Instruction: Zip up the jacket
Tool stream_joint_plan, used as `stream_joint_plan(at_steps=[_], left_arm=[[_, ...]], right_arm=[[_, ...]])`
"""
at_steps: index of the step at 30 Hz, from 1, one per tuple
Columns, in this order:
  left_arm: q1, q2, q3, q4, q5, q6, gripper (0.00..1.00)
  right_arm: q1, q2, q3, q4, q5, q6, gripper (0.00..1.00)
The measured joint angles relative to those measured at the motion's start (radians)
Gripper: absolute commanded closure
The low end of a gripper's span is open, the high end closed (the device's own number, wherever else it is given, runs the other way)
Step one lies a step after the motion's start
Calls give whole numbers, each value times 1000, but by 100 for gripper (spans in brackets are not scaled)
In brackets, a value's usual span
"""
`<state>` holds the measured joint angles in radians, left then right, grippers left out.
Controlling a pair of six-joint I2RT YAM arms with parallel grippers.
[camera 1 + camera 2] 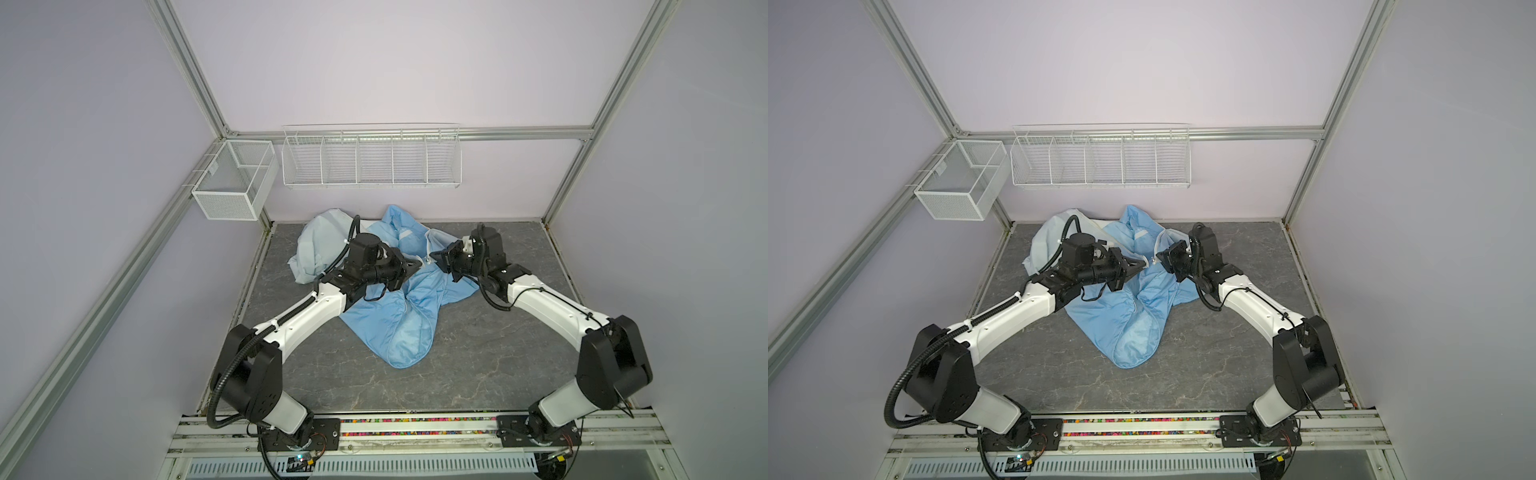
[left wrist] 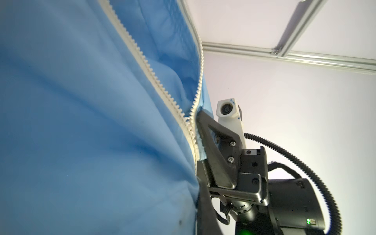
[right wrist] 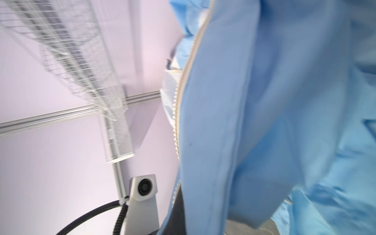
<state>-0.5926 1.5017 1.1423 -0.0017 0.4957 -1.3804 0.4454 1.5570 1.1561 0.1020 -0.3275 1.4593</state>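
Grey marbled table (image 1: 457, 374), lilac wall panels on three sides.

Jacket (image 1: 399, 328) is crumpled on the far middle of the table, between the two arms. Its pale whitish part is bunched toward the far-left corner and partly under the left arm. The blue part runs toward the near edge. Both top views show the same layout.

Wire rack (image 1: 372, 158) hangs on the back wall with five bays, and only wall shows through the wire in each. Mesh basket (image 1: 232, 183) hangs on the left rail just beside it, split into two sections, with only mesh showing inside.

Left gripper (image 1: 417, 266) and right gripper (image 1: 434, 254) meet almost tip to tip over the jacket's middle, at the zipper (image 2: 158, 81). Both sets of jaws are clenched.

Left wrist view: the right gripper's fingers (image 2: 215, 154) pinch the blue cloth edge right beside the teeth. The left jaws are clamped on the jacket at the same spot. Cloth covers the tips, so I can't tell whether they hold a pull tab or just fabric.

The zipper has white teeth. Two rows are spread apart on one side of the grip point and joined into one line alongside the right finger. The slider is probably at that junction, but it isn't clear enough to confirm.

Right wrist view is blurred: one tooth row along the blue edge, with the rack behind.
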Motion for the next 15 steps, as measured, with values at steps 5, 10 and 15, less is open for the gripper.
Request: stream_joint_plan(at_steps=[5,10,15], left_arm=[[16,-51,39,33,-67,64,100],[16,-48,55,121,-112,93,100],[3,-24,63,187,-157,115,100]], right_arm=[[-24,-2,31,98,-63,2,93],[-25,-29,34,103,-66,8,93],[-25,-55,2,223,-57,88,93]])
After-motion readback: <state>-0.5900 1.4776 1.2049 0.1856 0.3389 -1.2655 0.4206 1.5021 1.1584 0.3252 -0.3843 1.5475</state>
